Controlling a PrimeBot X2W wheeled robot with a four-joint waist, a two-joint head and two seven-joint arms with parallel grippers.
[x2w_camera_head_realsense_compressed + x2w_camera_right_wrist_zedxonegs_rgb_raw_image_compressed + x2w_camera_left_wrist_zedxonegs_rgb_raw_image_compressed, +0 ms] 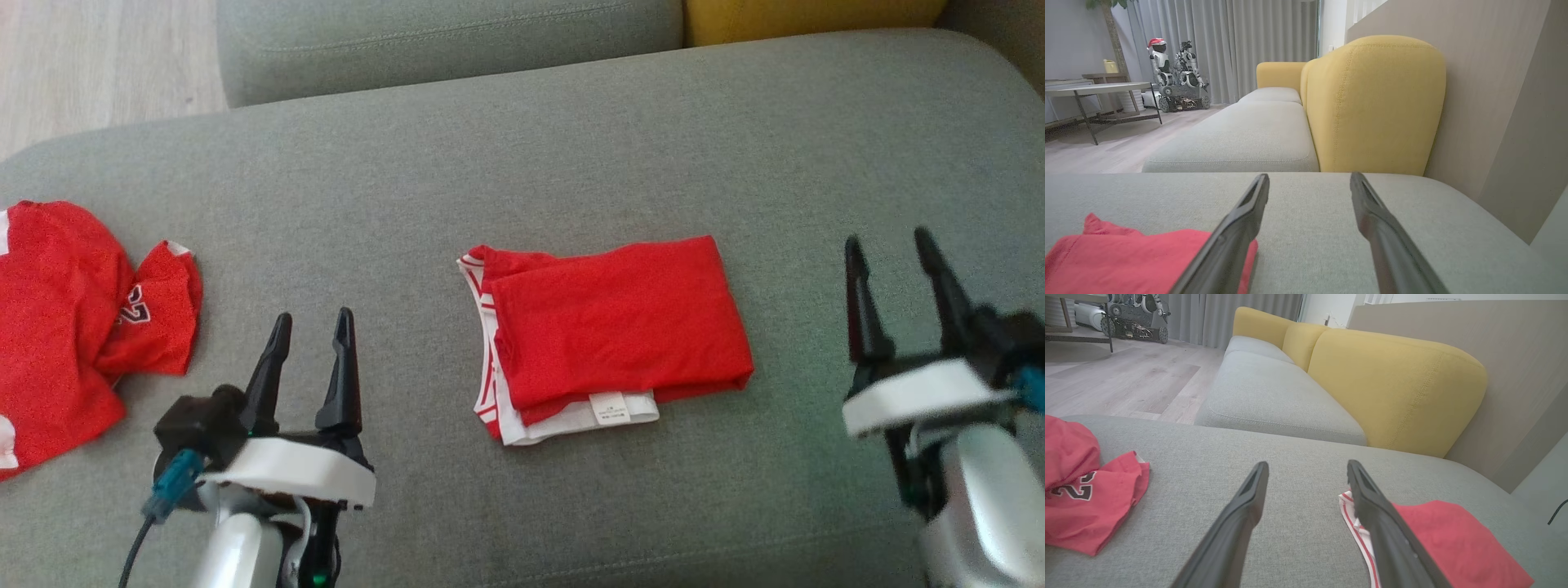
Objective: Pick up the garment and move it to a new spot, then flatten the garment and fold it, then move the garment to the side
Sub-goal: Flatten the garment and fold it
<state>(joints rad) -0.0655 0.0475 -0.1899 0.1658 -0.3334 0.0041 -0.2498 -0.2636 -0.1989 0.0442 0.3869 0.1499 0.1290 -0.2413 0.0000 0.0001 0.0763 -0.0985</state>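
A folded red garment [616,331] with white trim and a small white label lies flat in the middle of the grey cushion [571,147]. My left gripper [312,325] stands open to its left, apart from it, with nothing between the fingers. My right gripper [891,245] stands open to its right, also apart and empty. In the left wrist view the garment [1445,547] shows behind the right finger [1372,502] of my left gripper [1307,468]. In the right wrist view the garment [1126,261] lies at the lower left, beside my right gripper [1309,179].
A second red jersey [73,327] with a number on it lies crumpled at the cushion's left end. Yellow backrests [1392,384] stand behind the seat. A wood floor [1118,384], a low table [1094,92] and a parked robot [1175,77] lie beyond.
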